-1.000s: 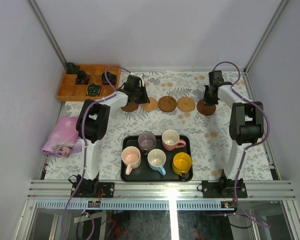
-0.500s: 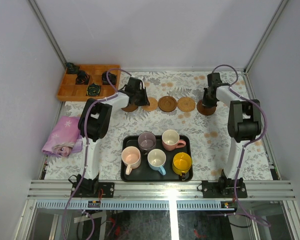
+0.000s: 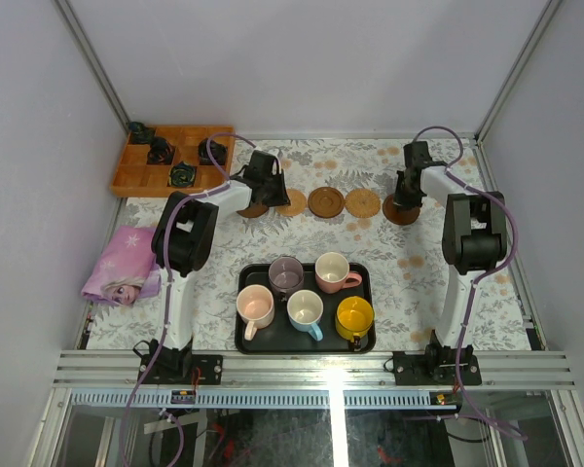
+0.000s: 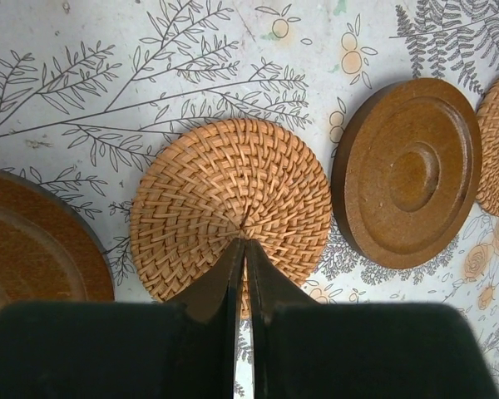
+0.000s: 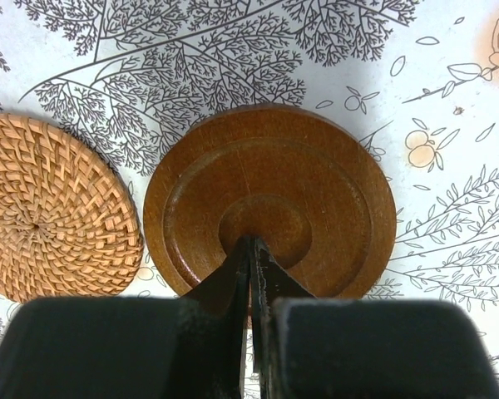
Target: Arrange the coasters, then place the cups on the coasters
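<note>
**Listener:** Where are your two tools, measured from the black tray?

**Operator:** Both are beyond the tray [image 3: 248,336], on its far side from the arm bases. There, a row of five coasters [image 3: 325,201] runs left to right across the tabletop [image 3: 419,282]. My left tool [image 4: 243,245] points down at the centre of a woven coaster [image 4: 233,199], second in the row, beyond the tray's left end. My right tool [image 5: 251,245] points at the centre of a dark wooden coaster [image 5: 270,195], last in the row, past the tray's right end.

**Listener:** Are they holding anything?

**Operator:** No. Each is closed down narrow, tips pressed together, nothing between them. I cannot tell whether the tips touch the coasters.

**Listener:** And the cups?

**Operator:** All five stand upright inside the tray. The mauve cup [image 3: 286,274] and salmon-pink cup [image 3: 331,272] are along its far edge. The peach cup [image 3: 255,306], light blue cup [image 3: 305,309] and yellow cup [image 3: 354,316] are along its near edge. None is on a coaster yet.

**Listener:** What does your next move turn on?

**Operator:** I judge the row evenly spaced, so cups come next. From both tools they lie back toward the arm bases, across the tray's far edge. My left arm is nearer the peach and mauve cups. My right arm is nearer the yellow and salmon-pink ones.
</note>
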{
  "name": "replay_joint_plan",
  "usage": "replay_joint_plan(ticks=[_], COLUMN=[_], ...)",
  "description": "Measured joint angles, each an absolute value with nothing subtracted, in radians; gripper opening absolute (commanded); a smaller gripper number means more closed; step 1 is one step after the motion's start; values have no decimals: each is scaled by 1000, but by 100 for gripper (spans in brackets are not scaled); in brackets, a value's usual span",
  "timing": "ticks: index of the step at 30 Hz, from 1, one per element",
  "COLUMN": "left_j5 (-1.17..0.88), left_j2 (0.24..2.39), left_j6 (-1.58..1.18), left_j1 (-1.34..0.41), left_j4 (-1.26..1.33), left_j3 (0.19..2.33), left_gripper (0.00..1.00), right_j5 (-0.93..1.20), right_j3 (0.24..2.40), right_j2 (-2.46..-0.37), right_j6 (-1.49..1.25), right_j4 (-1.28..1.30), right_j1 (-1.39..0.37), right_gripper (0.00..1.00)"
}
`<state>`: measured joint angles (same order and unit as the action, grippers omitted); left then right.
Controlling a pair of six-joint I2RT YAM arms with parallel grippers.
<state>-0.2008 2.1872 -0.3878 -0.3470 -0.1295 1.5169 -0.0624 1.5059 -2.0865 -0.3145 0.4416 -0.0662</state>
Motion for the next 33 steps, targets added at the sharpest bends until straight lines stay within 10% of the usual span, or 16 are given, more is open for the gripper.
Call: replay_joint_plan(ticks=[33], left_j5=[-167], left_j2=[2183], left_j6=[-385], left_j1=[-347], left_j4=[-135], left_j3=[1516], left_gripper=[3], right_j5=[-62], right_j3=[1633], right_j2=[-2176], right_j6=[-296], right_j4=[435], right_j1=[-42], right_gripper=[0])
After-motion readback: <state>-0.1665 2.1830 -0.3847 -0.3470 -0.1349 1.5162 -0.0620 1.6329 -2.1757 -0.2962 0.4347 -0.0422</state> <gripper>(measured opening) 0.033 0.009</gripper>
